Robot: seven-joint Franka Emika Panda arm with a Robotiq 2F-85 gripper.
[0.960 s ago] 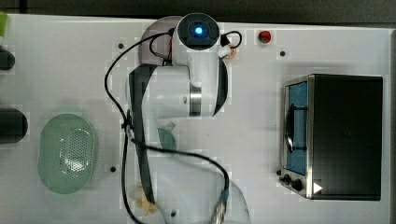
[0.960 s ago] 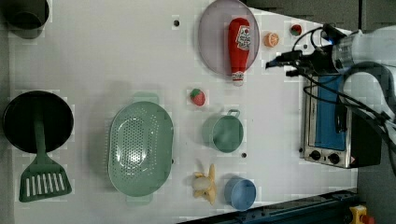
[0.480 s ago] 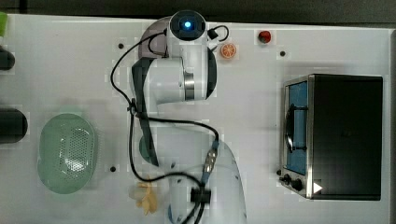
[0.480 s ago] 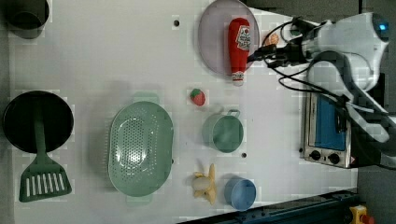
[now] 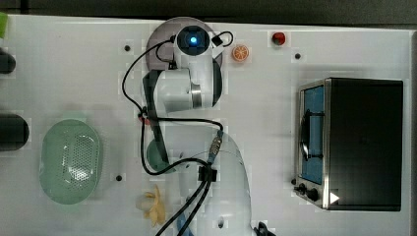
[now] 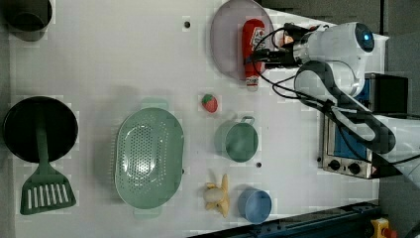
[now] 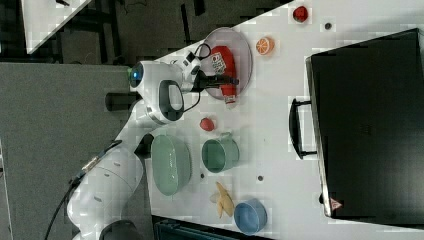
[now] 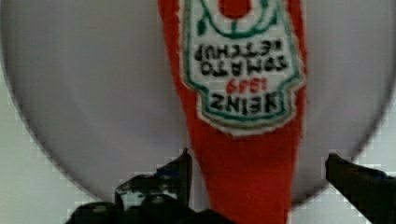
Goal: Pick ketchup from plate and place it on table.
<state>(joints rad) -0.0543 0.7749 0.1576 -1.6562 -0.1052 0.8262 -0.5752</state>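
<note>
The ketchup [image 6: 252,34], a slender red bottle with a white label, lies on the pale lilac plate [image 6: 225,39] at the white table's [image 6: 124,59] far end, its cap poking over the rim. My gripper [image 6: 255,55] hovers over the bottle's narrow half, open. In the wrist view the ketchup [image 8: 243,186] runs between my two dark fingertips [image 8: 180,170], which stand wide apart on either side without gripping it. The right view has the gripper [image 7: 231,80] above the ketchup [image 7: 220,57] and the plate [image 7: 242,47]. In the top view my arm covers most of the plate [image 5: 156,38].
An orange slice [image 5: 240,52] and a red button [image 5: 278,37] sit near the plate. A toaster oven [image 5: 354,142] stands on the top view's right. A strawberry [image 6: 209,103], teal cup [image 6: 237,141], green basket [image 6: 148,156], banana [image 6: 218,194] and blue cup [image 6: 255,204] lie mid-table.
My arm has come down towards the plate, bringing the gripper close over the ketchup. The fingers stayed open; the bottle has not moved.
</note>
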